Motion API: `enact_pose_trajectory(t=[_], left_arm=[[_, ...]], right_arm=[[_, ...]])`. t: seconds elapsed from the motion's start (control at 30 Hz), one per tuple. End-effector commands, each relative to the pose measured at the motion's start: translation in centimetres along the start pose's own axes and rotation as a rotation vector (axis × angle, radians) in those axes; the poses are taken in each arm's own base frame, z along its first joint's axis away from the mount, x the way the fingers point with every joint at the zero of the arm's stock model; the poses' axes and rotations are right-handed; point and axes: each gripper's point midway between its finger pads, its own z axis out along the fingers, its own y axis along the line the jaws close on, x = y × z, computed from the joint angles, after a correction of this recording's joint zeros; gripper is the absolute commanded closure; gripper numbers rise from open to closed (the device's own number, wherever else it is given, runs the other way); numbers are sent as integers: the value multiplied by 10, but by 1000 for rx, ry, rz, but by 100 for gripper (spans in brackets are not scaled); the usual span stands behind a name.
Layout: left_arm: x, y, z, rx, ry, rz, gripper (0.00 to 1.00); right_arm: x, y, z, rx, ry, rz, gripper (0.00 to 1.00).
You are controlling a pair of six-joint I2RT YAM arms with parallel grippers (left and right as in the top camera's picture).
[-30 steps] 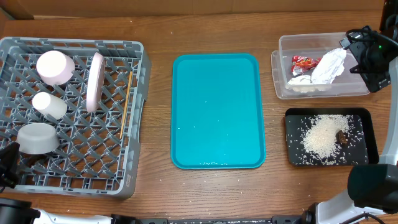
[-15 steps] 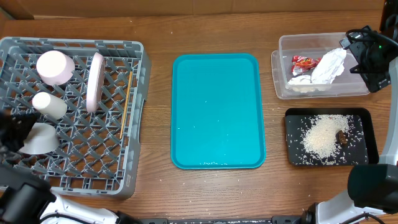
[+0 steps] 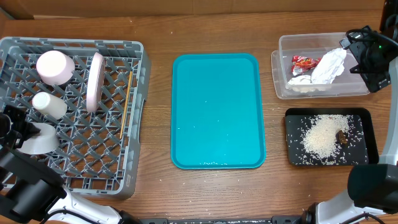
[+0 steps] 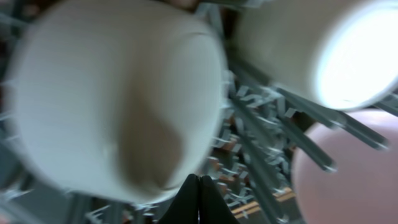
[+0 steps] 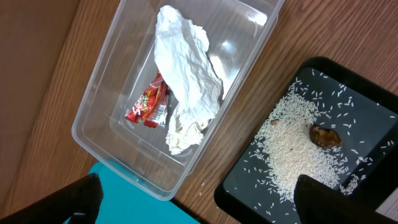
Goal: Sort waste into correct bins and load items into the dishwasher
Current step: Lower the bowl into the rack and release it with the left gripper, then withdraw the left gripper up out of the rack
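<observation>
The grey dish rack (image 3: pixel 134 74) holds a pink dish (image 3: pixel 55 67), an upright plate (image 3: pixel 95 81), a cup (image 3: pixel 50 106), a white bowl (image 3: pixel 40 140) and chopsticks (image 3: pixel 127 102). My left gripper (image 3: pixel 18 124) is shut and empty beside the bowl (image 4: pixel 118 106), its tips (image 4: pixel 199 190) at the bowl's edge; the cup (image 4: pixel 336 50) is close by. My right gripper (image 3: pixel 365 61) is open (image 5: pixel 196 193) above the clear tub (image 5: pixel 99 118), which holds the napkin (image 5: pixel 186 74) and red wrapper (image 5: pixel 147 106). The black tray (image 3: pixel 368 124) holds rice (image 3: pixel 323 137) and a brown lump (image 3: pixel 342 136).
A teal serving tray (image 3: pixel 217 112) lies in the middle of the wooden table between the rack and the bins. A few stray rice grains lie on the wood between the tub and the black tray (image 5: pixel 249 186).
My left arm has come up from the lower left edge and its gripper is now over the rack beside the bowl. The right arm has not moved.
</observation>
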Motion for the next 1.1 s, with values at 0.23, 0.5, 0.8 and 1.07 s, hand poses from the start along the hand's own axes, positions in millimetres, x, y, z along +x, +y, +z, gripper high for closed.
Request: enact_pose_trajectory(t=[0.23,0.5,0.8,1.07], left_arm=[[-5,42,-20,-214,-82,-158,96],[11,49,-64,-171,-161,-276,96],[99,-60,-161,409,-230,179,77],[210,-118,-172,533,-101,592,0]], right_arm=[[-5,2,-8,-16,-26,-2,0],[-5,2,-8,-16,-26,-2,0],[-6,2,-8,-16,-26,-1,0],[-5,2,-8,-16,-26,-1,0]])
